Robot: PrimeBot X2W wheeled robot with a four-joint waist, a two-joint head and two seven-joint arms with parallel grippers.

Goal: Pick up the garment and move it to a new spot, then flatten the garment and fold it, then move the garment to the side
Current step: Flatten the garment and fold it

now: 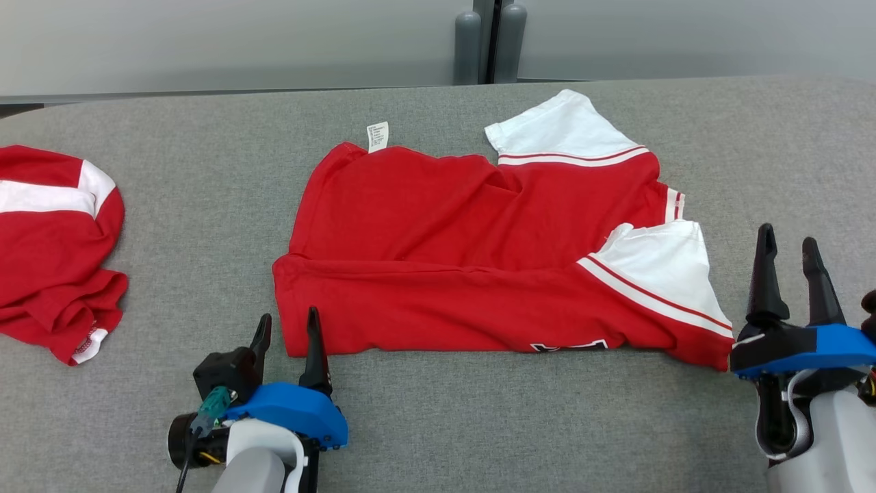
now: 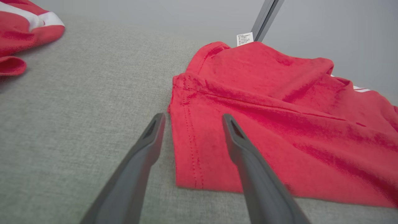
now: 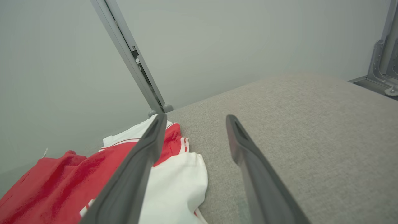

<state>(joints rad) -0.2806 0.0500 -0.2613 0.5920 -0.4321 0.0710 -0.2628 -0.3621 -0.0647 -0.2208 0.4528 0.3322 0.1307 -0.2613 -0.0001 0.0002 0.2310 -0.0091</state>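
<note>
A red garment with white sleeves lies folded lengthwise in the middle of the grey table, its white label sticking out at the far edge. My left gripper stands open at the garment's near left corner, one finger over the cloth and one over the table, holding nothing. My right gripper is open just right of the near white sleeve, apart from it. In the right wrist view that sleeve shows behind the left finger and partly in the gap between the open fingers.
A second red and white garment lies crumpled at the table's left edge, also seen in the left wrist view as the crumpled garment. A grey wall with a vertical metal post runs behind the table.
</note>
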